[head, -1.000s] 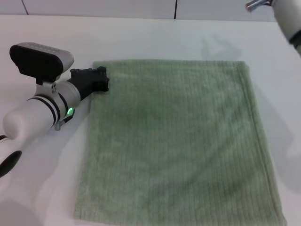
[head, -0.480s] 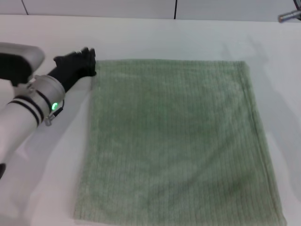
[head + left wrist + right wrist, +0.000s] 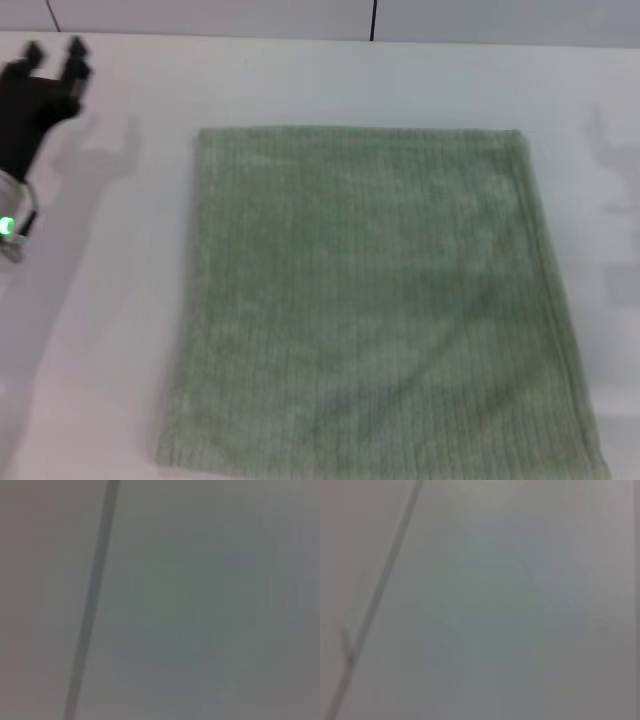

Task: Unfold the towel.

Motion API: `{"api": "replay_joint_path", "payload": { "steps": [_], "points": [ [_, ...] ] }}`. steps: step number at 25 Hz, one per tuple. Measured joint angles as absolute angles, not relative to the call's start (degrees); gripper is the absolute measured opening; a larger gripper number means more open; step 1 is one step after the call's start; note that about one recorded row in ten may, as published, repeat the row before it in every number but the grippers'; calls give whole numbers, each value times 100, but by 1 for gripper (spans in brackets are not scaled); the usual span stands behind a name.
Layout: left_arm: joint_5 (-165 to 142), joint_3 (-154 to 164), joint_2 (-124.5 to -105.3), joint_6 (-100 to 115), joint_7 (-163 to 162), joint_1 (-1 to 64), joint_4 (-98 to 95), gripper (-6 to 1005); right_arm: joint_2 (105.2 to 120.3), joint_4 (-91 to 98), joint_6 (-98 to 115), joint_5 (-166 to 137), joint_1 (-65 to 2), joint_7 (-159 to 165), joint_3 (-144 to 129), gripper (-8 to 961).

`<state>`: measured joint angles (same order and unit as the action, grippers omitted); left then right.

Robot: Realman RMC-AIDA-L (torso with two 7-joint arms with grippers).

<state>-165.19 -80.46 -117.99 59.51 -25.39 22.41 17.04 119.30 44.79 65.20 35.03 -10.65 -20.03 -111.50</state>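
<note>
One towel point(image 3: 375, 300) lies spread flat across the middle of the white counter point(image 3: 110, 330) — a single pale green sheet, edges squared, nothing touching it. Far left, well apart from the cloth, the left end effector point(image 3: 55, 55) hangs with its two black fingers parted and empty — the right end effector is out of sight.

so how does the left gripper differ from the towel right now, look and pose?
Colour: the left gripper is black and hard-edged; the towel is pale sage green and fuzzy with fine ribs.
Pose: the gripper is at the table's far left, fingers apart; the towel lies spread flat, centred.
Size: the towel is far wider than the gripper.
They do not touch.
</note>
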Motion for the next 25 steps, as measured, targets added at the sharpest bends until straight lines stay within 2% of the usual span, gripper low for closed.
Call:
{"api": "replay_joint_path", "payload": {
  "steps": [8, 14, 25],
  "points": [
    [-16525, -8826, -11767, 6146, -1750, 2072, 1647, 648, 11920, 3309, 7333, 4483, -1461, -1955, -11103, 739],
    [-16507, -9014, -11801, 6117, -1497, 2186, 1512, 713, 11937, 2383, 7352, 5192, -1897, -1478, -11161, 740],
    [-16522, -9010, -11818, 6115, -1494, 2272, 1426, 713, 11953, 1772, 7243, 5157, -2281, -1035, -11220, 740]
  ]
}}
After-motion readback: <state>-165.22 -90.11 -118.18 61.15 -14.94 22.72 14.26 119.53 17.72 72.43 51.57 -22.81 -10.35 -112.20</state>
